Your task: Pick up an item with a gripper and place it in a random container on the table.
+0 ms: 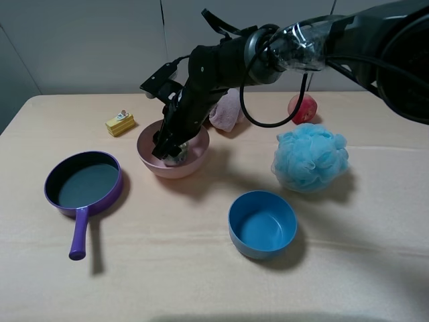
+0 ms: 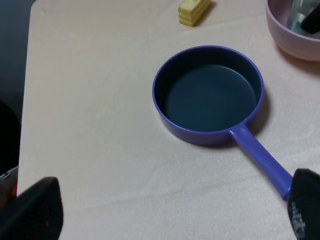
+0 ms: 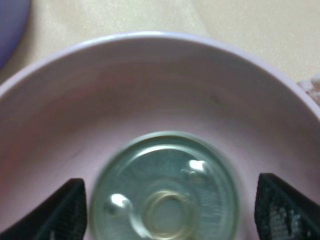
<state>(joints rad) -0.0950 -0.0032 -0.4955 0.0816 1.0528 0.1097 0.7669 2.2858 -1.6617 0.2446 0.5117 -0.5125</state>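
Can inside the pink bowl, with the right tool spread around it.
The small can (image 3: 165, 192) is seen upright on the bottom of the pink bowl (image 3: 150, 75), silver lid up. The right tool (image 3: 172, 205) is held inside the bowl, its jaws apart on each side of the can. The left tool (image 2: 170, 210) is also held apart, above the surface (image 1: 201, 268) near the purple pan (image 2: 210, 95).

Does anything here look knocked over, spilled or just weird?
Nothing stands out. The tin can sits upright, lid up, inside the pink bowl, with the open right tool straddling it. The purple pan and the blue bowl are upright and empty, and nothing is spilled.
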